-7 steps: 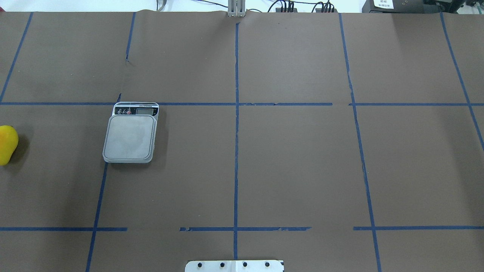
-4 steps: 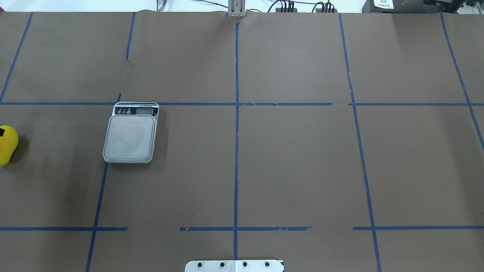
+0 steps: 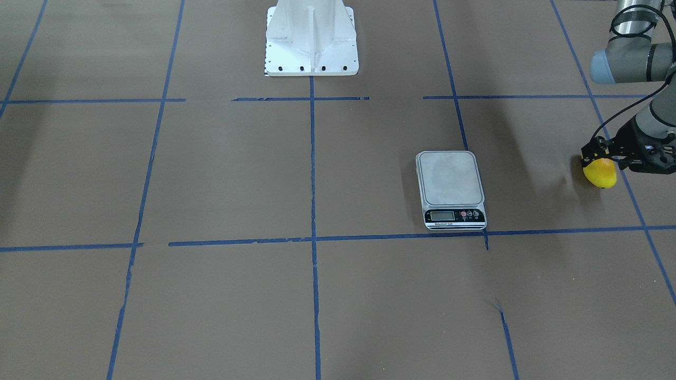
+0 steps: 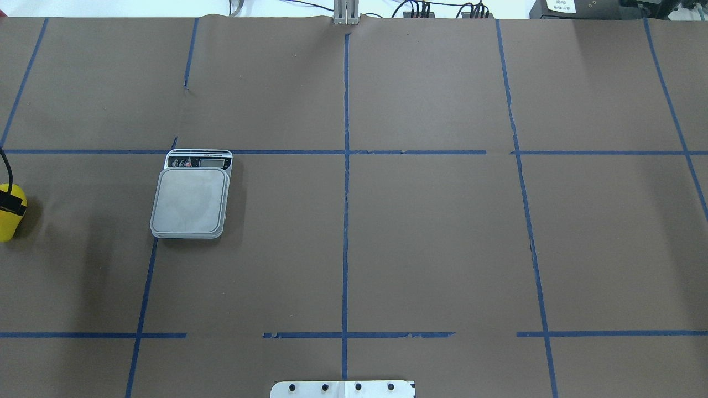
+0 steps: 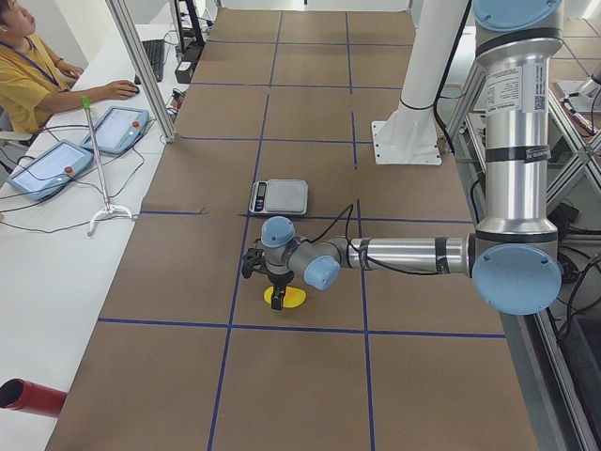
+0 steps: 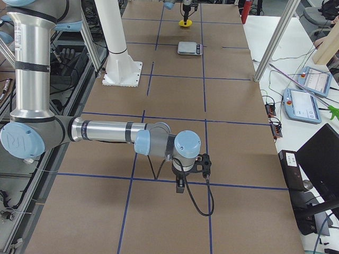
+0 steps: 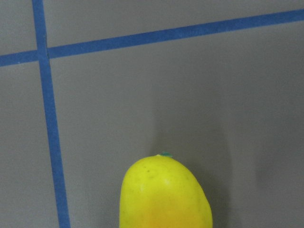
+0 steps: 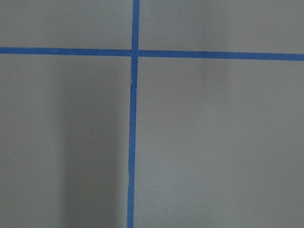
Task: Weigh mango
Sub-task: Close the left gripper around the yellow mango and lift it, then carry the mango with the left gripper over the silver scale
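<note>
The mango (image 4: 8, 224) is bright yellow and lies on the brown table cover at the far left edge of the overhead view. It also shows in the front view (image 3: 601, 175) and fills the bottom of the left wrist view (image 7: 164, 194). My left gripper (image 3: 598, 157) hangs directly over the mango with its jaws apart, low at the fruit's top; one black finger (image 4: 13, 207) crosses it. The grey scale (image 4: 189, 200) stands empty to the mango's right. My right gripper (image 6: 181, 182) hovers over bare table far from both; I cannot tell whether it is open or shut.
The robot's white base (image 3: 311, 39) stands at the table's near-robot edge. Blue tape lines (image 4: 345, 166) divide the brown cover. An operator (image 5: 28, 80) sits beside tablets at a side desk past the table's far edge.
The left gripper has come down over the mango from the view's left edge, and a black finger now covers part of it. The mango and the scale have stayed in place.
</note>
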Available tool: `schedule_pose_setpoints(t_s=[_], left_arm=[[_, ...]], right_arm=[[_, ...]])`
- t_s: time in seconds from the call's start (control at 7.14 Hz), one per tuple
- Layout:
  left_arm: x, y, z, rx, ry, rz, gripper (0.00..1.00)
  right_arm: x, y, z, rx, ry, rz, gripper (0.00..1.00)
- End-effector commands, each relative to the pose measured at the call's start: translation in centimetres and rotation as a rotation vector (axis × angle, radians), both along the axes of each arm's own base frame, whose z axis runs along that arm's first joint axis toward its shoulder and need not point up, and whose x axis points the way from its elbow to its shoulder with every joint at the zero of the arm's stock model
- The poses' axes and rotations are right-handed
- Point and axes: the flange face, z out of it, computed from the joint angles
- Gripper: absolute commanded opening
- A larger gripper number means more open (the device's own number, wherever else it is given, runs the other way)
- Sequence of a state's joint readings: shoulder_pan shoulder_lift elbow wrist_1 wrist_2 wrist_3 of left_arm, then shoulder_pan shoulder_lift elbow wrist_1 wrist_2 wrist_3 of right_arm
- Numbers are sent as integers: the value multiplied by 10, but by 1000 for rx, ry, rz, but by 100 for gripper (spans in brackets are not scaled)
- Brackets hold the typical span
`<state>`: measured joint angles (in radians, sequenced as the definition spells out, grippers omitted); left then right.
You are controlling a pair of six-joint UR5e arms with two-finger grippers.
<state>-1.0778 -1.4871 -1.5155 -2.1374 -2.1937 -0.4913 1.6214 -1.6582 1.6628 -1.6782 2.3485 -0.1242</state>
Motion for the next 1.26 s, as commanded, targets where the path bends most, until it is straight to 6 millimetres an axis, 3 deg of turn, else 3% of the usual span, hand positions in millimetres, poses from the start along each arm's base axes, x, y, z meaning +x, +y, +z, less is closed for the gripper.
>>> schedule_pose_setpoints(t_s=[0.0, 0.14, 0.28, 0.42, 0.7, 0.84, 0.98, 1.12], left_arm=[[8, 5, 14, -13, -7, 20, 67], [9, 5, 11, -9, -3, 21, 18], [10, 2, -27, 31, 34, 19, 0], [10, 1, -79, 16, 48, -2, 0], [41, -41, -194, -60, 125, -126, 0], [110, -39, -238, -126, 166, -122, 0], [160, -37, -278, -164, 194, -114, 0], [181, -44, -304, -185, 176, -110, 0]], right_arm=[[0, 0, 0, 0, 0, 0, 100], [0, 0, 0, 0, 0, 0, 100], [0, 0, 0, 0, 0, 0, 100], [0, 0, 0, 0, 0, 0, 100], [0, 0, 0, 0, 0, 0, 100], [0, 0, 0, -1, 0, 1, 100], [0, 0, 0, 0, 0, 0, 100], [0, 0, 0, 0, 0, 0, 100]])
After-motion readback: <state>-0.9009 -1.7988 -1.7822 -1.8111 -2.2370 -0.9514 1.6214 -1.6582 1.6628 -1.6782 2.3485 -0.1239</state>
